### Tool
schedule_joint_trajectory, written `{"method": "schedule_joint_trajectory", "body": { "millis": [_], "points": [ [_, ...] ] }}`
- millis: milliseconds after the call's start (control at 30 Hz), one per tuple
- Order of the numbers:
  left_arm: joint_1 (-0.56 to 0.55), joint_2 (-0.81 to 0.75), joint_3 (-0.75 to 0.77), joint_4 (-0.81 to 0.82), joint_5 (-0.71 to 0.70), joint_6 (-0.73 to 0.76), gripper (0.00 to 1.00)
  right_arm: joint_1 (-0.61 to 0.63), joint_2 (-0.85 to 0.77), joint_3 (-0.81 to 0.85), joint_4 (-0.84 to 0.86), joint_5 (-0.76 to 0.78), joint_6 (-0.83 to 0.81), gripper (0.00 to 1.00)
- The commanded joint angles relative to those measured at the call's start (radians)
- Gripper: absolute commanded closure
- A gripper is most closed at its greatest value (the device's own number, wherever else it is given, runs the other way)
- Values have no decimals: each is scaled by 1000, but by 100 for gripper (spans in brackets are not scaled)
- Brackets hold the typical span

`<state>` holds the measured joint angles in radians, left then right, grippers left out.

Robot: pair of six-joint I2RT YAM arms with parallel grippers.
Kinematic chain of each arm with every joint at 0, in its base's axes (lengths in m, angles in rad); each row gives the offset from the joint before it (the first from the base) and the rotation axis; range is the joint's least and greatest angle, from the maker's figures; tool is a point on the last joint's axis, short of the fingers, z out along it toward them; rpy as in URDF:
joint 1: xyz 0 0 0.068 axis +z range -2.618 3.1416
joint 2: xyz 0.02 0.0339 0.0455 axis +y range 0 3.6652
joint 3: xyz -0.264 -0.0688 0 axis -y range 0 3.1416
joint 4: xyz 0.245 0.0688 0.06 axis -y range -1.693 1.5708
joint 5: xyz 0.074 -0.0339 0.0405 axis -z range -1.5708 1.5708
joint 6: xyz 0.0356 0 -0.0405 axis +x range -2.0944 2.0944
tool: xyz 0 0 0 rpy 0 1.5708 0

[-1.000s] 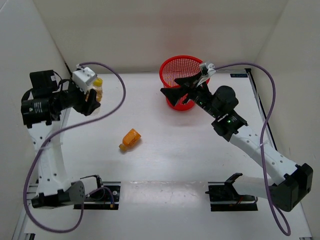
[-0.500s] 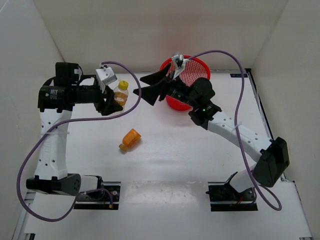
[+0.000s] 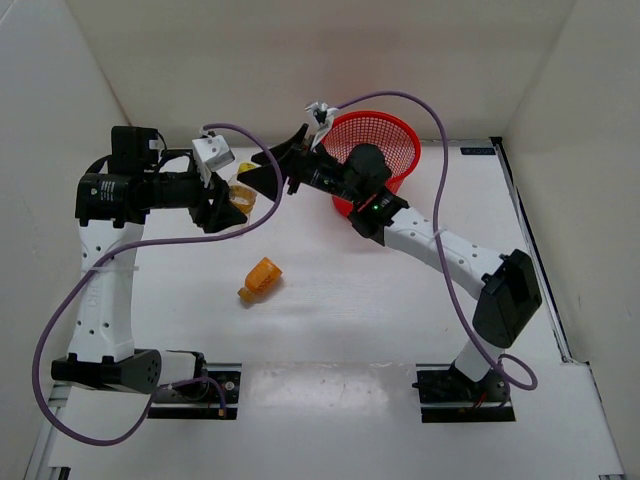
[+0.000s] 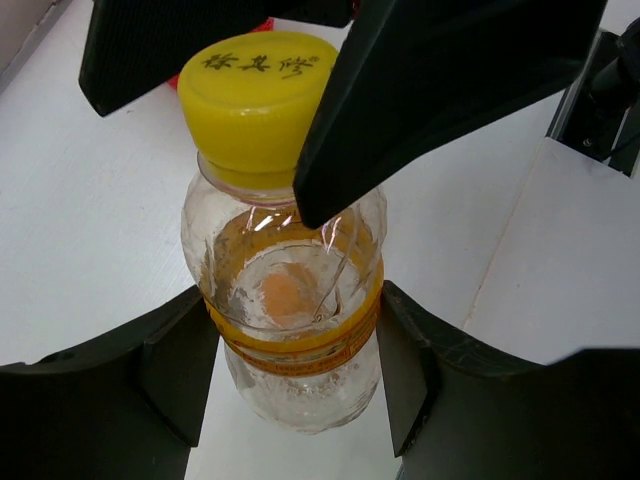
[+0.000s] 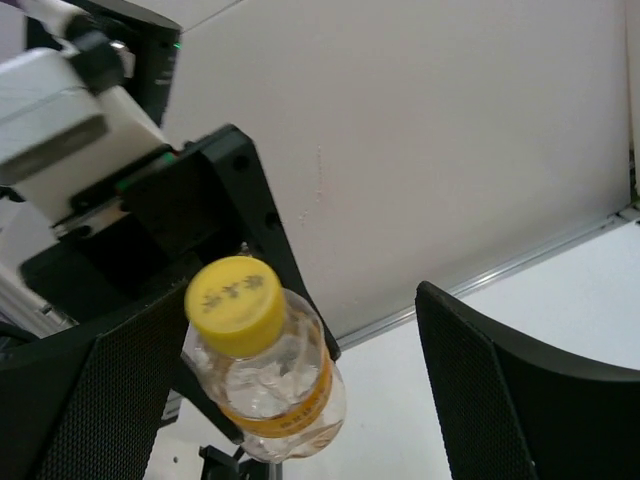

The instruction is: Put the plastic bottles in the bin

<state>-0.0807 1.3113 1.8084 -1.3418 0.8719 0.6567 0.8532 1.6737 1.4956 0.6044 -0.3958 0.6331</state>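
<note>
My left gripper [image 3: 228, 200] is shut on the clear bottle [image 3: 240, 195] with the yellow cap and holds it up above the table, left of centre. In the left wrist view its fingers [image 4: 410, 360] clamp the bottle [image 4: 285, 290] at the orange label band. My right gripper [image 3: 258, 172] is open, its jaws on either side of the bottle's cap end; the bottle [image 5: 265, 385] sits between them, close to the left finger [image 5: 90, 400]. The orange bottle [image 3: 261, 279] lies on the table. The red mesh bin [image 3: 400, 130] stands at the back.
White walls close the table at the back and both sides. Purple cables loop above both arms. A metal rail [image 3: 530, 250] runs along the table's right edge. Two black mounts sit at the near edge.
My right arm swung left from the bin to the held bottle, jaws open. My left arm first carried the bottle right and has held still over the last half second.
</note>
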Motion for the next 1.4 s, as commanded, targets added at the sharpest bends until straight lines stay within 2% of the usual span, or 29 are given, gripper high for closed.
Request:
{"method": "schedule_joint_trajectory", "body": {
  "millis": [0,100,133,233,333,367,400,433,500,533,600,700,767,833,867,933,967,1000,1033,1100,1233,1333,1367],
  "points": [
    [-4,-24,15,-22,24,-3,90,13,8,55,21,-5,42,6],
    [-4,-24,16,-22,15,-3,90,14,27,66,31,-5,42,17],
    [-4,-24,16,-22,15,-3,90,14,37,75,31,-5,56,31],
    [-4,-24,6,-22,6,-3,90,14,37,75,31,-5,71,48],
    [-4,-24,-3,-13,-17,-12,85,14,46,66,50,-5,80,77],
    [-4,-24,-3,-13,-31,-12,80,14,46,66,51,-5,80,89],
    [-4,-24,-12,-13,-54,-26,71,14,46,66,51,-5,80,91],
    [-4,-24,-21,-4,-68,-38,51,14,37,66,41,8,80,93],
    [-4,-24,-21,6,-88,-39,39,14,25,66,29,20,80,97],
    [-4,-33,-30,6,-102,-48,19,14,24,57,15,29,71,99],
    [-4,-34,-31,18,-128,-57,0,14,12,45,2,44,57,100],
    [-4,-34,-31,29,-171,-91,0,14,-28,20,-46,122,17,100],
    [-4,-43,-18,39,-250,-118,0,14,-60,6,-110,205,-57,100],
    [-4,-63,-6,50,-348,-127,0,14,-78,20,-234,404,-125,100],
    [-4,-76,-6,68,-381,-140,0,14,-87,55,-279,487,-232,100],
    [-4,-136,-64,98,-444,-140,0,14,-78,121,-418,689,-341,100],
    [-4,-155,-90,110,-494,-140,0,14,-53,156,-446,806,-395,100],
    [-4,-185,-142,110,-514,-140,0,1,-33,217,-462,1012,-500,100],
    [-4,-198,-170,110,-530,-140,0,-23,9,245,-475,1081,-550,100],
    [-4,-216,-248,110,-563,-131,0,-71,75,303,-476,1185,-667,100],
    [-4,-236,-352,121,-620,-131,0,-153,173,393,-586,1195,-681,100],
    [-24,-189,-377,121,-701,-143,0,-204,219,413,-637,1195,-681,86],
    [-24,-172,-377,93,-718,-143,0,-215,219,413,-662,1195,-681,64]
  ]
}}
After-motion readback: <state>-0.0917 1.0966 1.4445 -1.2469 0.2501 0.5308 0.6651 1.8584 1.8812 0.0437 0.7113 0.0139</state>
